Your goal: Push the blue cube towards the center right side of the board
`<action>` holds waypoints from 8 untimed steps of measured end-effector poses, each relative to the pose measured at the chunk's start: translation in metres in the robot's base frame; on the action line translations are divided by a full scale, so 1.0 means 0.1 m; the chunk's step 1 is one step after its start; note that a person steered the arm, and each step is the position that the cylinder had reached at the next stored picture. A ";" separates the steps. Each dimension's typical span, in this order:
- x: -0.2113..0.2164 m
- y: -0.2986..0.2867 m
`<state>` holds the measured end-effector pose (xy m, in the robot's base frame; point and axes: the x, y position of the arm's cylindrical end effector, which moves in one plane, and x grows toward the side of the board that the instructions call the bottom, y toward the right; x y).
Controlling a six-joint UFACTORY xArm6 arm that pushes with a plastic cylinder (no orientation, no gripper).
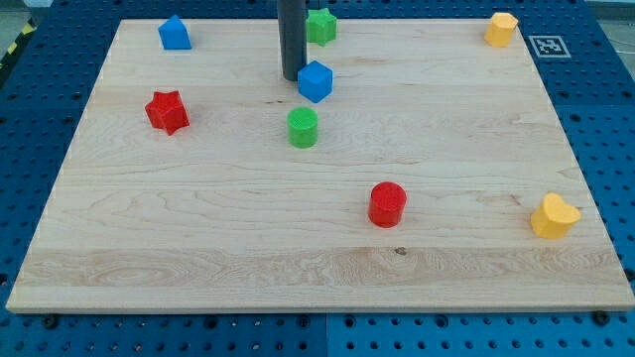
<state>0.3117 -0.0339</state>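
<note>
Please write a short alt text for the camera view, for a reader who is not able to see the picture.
My tip rests on a wooden board just left of the blue cube, near the top centre. Around it lie a green cylinder, a red cylinder, a red star, a green star, another blue block and two yellow blocks.

rod (292, 35) cut off by the view's top; partly hides green star (321, 25); board (198, 288) corners in view below.
</note>
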 end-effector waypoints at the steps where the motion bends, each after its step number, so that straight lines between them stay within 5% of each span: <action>1: 0.05 0.10; 8: 0.11 0.33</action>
<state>0.3231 -0.0011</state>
